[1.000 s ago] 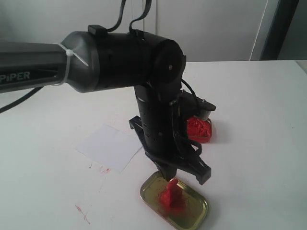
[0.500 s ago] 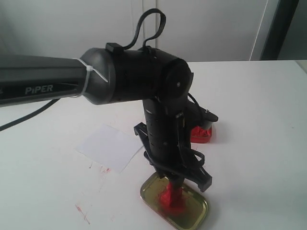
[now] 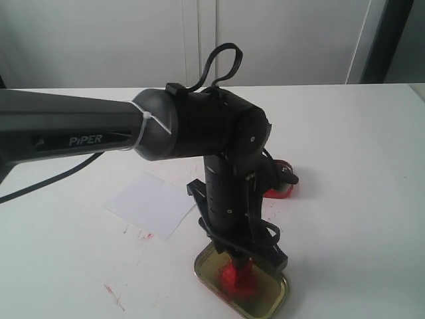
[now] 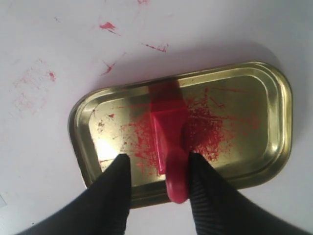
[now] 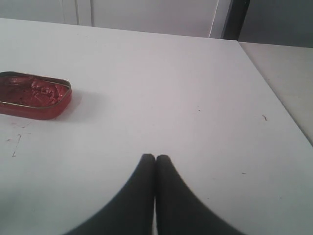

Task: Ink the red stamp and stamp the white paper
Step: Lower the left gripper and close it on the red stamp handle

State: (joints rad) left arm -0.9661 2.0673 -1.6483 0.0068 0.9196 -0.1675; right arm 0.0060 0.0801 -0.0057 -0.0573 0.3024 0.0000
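Left wrist view shows your left fingers (image 4: 115, 186) parted around the red stamp (image 4: 170, 142), which stands on the gold lid (image 4: 279, 147), not yet clamped. Your right fingers (image 5: 142, 196) are pressed together, empty. Inking at the tin (image 5: 34, 95) and marking the white paper (image 3: 149, 203) both look undone.

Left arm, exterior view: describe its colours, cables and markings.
The left arm is a dark grey tapered tube lettered "PiPER" in white, ringed by a white zip tie. Its rounded joint housing and jaws are black; a black cable loops over the top.
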